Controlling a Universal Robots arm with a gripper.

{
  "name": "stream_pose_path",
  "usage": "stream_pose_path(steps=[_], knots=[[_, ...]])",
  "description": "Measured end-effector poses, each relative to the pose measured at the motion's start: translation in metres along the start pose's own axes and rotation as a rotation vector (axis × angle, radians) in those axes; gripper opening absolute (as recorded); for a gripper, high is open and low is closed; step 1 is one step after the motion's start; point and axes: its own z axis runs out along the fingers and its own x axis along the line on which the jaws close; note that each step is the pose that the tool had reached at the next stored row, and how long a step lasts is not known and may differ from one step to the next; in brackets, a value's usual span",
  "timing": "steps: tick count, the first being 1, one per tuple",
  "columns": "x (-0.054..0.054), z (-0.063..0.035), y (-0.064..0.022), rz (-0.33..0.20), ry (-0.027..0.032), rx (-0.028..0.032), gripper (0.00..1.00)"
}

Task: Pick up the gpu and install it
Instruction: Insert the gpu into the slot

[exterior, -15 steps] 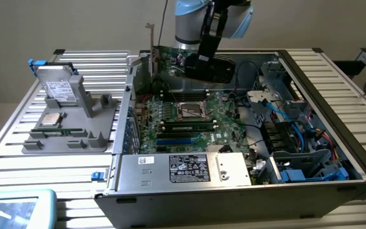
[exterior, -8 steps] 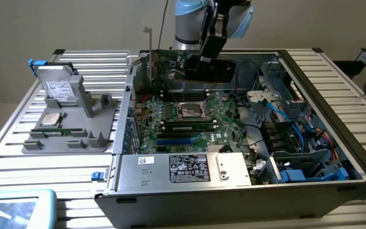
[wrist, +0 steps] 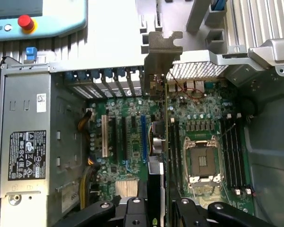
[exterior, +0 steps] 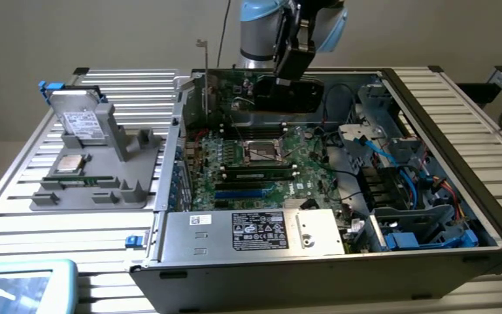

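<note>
The black two-fingered gripper [wrist: 158, 209] is clamped on the gpu [wrist: 160, 75], a thin green card with a silver end bracket. Its fingers [wrist: 132, 208] pinch both faces near the end far from the bracket. In the exterior view the card stands on edge, upright, at the rear of the open dark metal computer case [exterior: 321, 275], the bracket tip poking above the rim. To my eye it's not seated yet; it hangs over the green motherboard [wrist: 128, 156].

In the wrist view the card's edge runs alongside the long blue expansion slot [wrist: 143, 137], near it, but I can't tell which slot sits directly beneath.

Doing this step well looks like a matter of squareness: card vertical, its lower edge parallel to the slot, the bracket's foot lined up with a gap in the rear slot openings [wrist: 109, 78]. Any tilt and one corner would likely catch first. Pressing evenly and straight down seems the safe way, since the hold is at one end.

Off on the exterior view's left, the grey parts holder [exterior: 102, 190] on the slatted metal surface [exterior: 24, 216] carries a silver hard drive [exterior: 81, 121], well apart.
</note>
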Motion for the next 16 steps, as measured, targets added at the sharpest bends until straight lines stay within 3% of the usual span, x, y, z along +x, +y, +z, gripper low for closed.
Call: stream_pose_path(steps=[1, 3, 4, 7, 11, 16], knots=[[0.000, 0.0000, 0.0000, 0.000, -0.0008, 0.0140, 0.27], [0.000, 0.0002, 0.0002, 0.000, -0.0038, 0.0499, 0.27], [-0.001, 0.0008, 0.0003, 0.000, -0.0048, 0.0602, 0.27], [-0.001, 0.0032, 0.0018, -0.001, -0.0058, 0.0795, 0.27], [-0.001, 0.0102, 0.0072, -0.003, -0.0061, 0.0876, 0.27], [-0.001, 0.0178, 0.0091, -0.006, -0.0057, 0.0893, 0.27]])
